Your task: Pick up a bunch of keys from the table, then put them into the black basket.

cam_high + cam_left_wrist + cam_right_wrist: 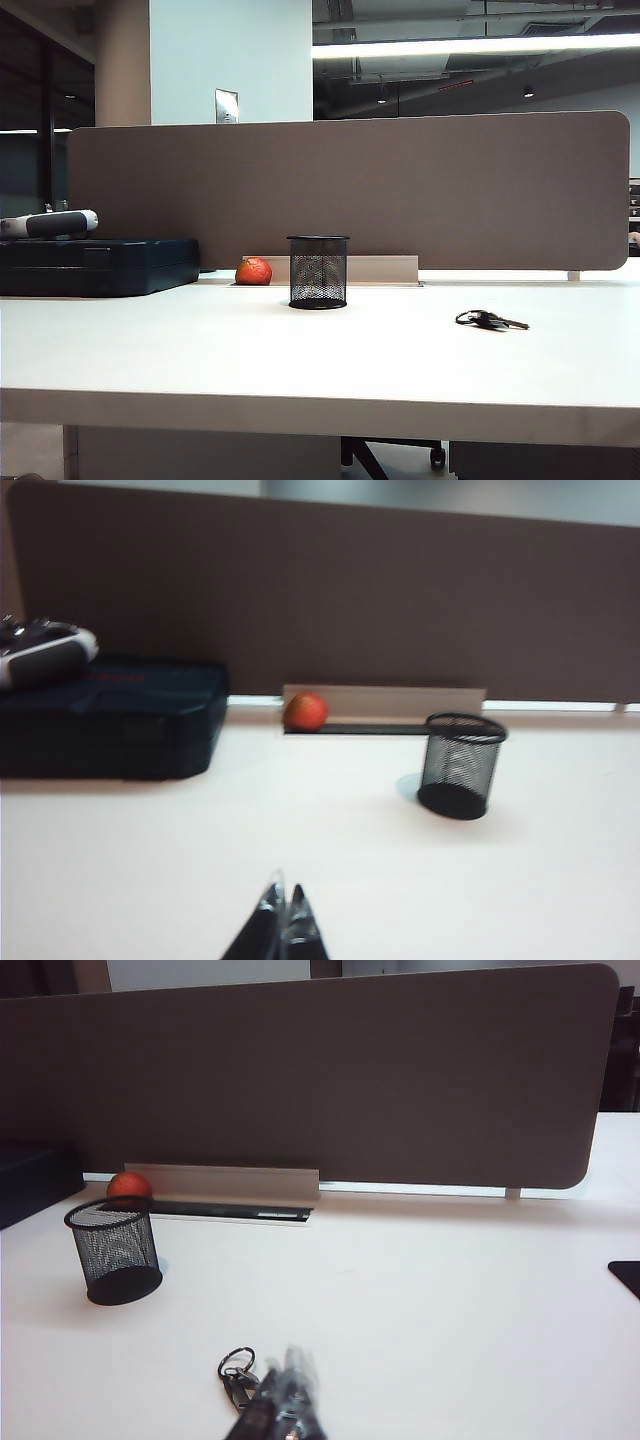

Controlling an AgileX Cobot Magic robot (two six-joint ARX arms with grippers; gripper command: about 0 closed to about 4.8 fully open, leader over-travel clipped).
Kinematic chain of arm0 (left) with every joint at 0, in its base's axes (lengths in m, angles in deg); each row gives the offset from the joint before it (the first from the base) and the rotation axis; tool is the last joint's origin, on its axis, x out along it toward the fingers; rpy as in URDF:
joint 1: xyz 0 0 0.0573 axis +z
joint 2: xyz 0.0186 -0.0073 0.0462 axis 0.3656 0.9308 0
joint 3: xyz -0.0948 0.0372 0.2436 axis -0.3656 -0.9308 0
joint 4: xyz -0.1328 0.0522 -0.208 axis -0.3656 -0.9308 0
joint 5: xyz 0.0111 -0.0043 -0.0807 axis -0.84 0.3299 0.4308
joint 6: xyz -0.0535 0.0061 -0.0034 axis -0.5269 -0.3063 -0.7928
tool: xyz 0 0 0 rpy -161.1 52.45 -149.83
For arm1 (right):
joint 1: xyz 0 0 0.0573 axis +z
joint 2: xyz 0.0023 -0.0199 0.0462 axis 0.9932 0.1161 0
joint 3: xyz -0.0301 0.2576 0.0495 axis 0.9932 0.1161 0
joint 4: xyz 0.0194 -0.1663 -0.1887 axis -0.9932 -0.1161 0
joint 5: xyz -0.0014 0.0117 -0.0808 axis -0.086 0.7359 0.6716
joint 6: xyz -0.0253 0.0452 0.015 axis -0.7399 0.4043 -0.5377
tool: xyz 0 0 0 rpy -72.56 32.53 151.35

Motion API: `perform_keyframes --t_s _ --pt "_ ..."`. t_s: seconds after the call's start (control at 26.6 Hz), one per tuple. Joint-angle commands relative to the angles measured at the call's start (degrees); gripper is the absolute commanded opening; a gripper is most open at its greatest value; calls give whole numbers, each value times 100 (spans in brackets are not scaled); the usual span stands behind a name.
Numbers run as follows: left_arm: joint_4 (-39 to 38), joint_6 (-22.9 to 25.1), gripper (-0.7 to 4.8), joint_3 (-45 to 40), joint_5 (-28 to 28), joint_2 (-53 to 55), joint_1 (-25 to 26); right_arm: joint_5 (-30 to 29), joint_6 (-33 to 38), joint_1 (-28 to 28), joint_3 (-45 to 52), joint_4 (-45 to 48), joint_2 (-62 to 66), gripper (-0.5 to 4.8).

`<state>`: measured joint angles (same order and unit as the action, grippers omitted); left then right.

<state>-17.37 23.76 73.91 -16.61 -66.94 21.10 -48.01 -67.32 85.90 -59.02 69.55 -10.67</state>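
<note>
The right tool (285,1400) hangs well above the white bench (450,1300) with its two fingers pressed together and nothing between them; its tips show only in the right wrist view, blurred. The bunch of keys (238,1372) lies flat on the bench, in that view just beside those tips, the metal ring on the far side of the tool and the dark heads running in under it, but the fingers do not touch the keys. Well ahead of this tool and off to one side stands the black basket (115,1252), upright, its mesh sides see-through and nothing visible inside. Beyond the basket an orange ball (128,1186) sits against a low pale strip at the foot of the brown divider panel (330,1080). The left tool (283,925) also hovers well above the bench with its fingers pressed together and nothing in them; the basket (460,767) stands ahead of it, well apart, and the orange ball (306,711) lies farther ahead. A flat dark blue case (110,718) rests ahead of the left tool on its other side, carrying a grey-and-white device (45,652). In the exterior view neither tool appears; the keys (490,320) lie well apart from the basket (318,272).
</note>
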Motion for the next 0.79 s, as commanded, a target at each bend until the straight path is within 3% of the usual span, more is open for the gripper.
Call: perform_keyframes --t_s 0.04,0.3,0.53,0.79 --pt "-37 17 -6 258 142 2 2 15 7 2 -245 -155 -2 -9" --pt "-896 22 -6 1038 173 2 2 22 317 2 -986 -896 37 -9" --pt "-1473 20 -6 1421 776 4 2 337 463 2 -2168 -1963 590 -9" --pt "-1694 -2 -6 1471 1237 4 2 334 466 2 -3412 -2570 1784 -9"
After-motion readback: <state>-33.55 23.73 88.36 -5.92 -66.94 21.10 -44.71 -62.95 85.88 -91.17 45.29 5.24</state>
